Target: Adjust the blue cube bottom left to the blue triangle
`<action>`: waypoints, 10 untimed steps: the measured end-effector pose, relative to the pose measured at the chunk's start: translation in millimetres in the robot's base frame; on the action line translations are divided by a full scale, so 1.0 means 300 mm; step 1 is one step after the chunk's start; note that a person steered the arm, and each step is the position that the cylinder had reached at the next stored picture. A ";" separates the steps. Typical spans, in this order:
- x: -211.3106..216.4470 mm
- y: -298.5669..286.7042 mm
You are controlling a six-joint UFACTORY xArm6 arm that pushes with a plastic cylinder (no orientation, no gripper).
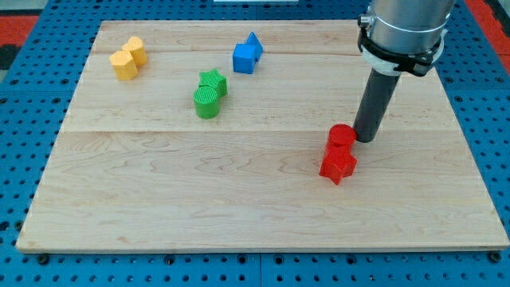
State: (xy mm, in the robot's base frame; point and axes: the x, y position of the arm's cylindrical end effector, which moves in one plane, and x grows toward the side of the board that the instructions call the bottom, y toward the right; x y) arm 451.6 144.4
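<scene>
The blue cube sits near the view's top centre of the wooden board. The blue triangle is right behind it, touching its upper right side and partly hidden by it. My tip is far off at the view's right, just right of a red cylinder. It is well below and to the right of both blue blocks.
A red star-like block lies just below the red cylinder. A green star and a green cylinder sit left of centre. Two yellow blocks lie at the top left. The arm's body hangs over the top right.
</scene>
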 end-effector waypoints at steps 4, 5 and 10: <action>-0.405 -0.591; -0.498 -0.585; -0.836 -0.648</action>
State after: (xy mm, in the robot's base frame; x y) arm 200.9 -49.8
